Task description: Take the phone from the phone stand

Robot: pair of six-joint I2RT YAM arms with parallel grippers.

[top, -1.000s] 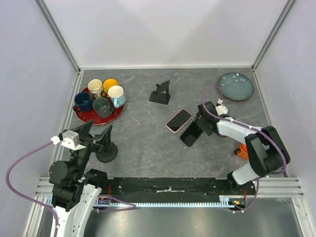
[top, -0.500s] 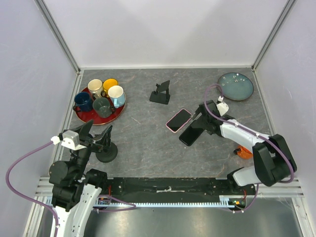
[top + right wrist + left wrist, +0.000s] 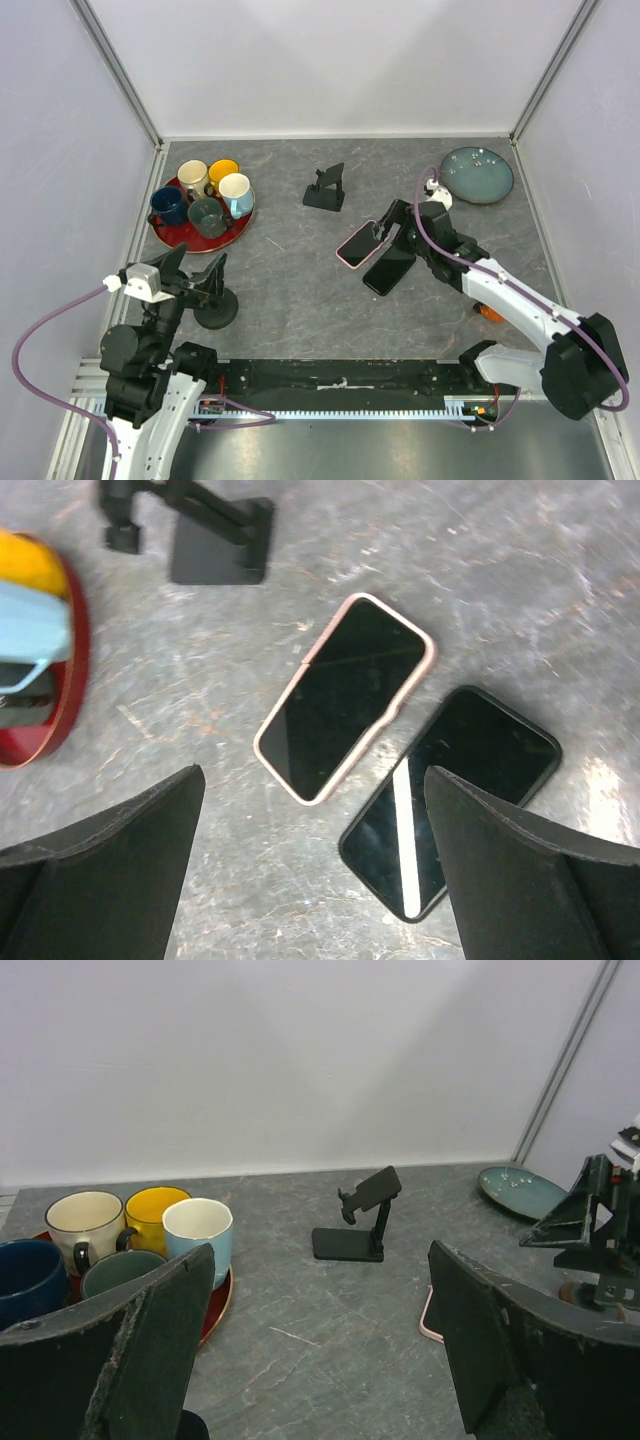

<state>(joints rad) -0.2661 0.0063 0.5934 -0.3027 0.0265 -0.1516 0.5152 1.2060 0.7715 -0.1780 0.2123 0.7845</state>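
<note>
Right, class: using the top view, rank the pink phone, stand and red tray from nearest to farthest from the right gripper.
1. Pink phone, just left of the right gripper.
2. Stand, further back.
3. Red tray, far left.

- Dark grey, stone-patterned table (image 3: 290, 290), carrying everything below.
- Round red tray (image 3: 178, 241), far left.
- Black folding phone stand (image 3: 325, 190), upright at the far centre.
- Pink-cased phone (image 3: 361, 244), flat, screen up.
- Black-cased phone (image 3: 390, 270), flat, just beside the pink one.
- Round teal ceramic plate (image 3: 477, 174), far right corner.
</note>
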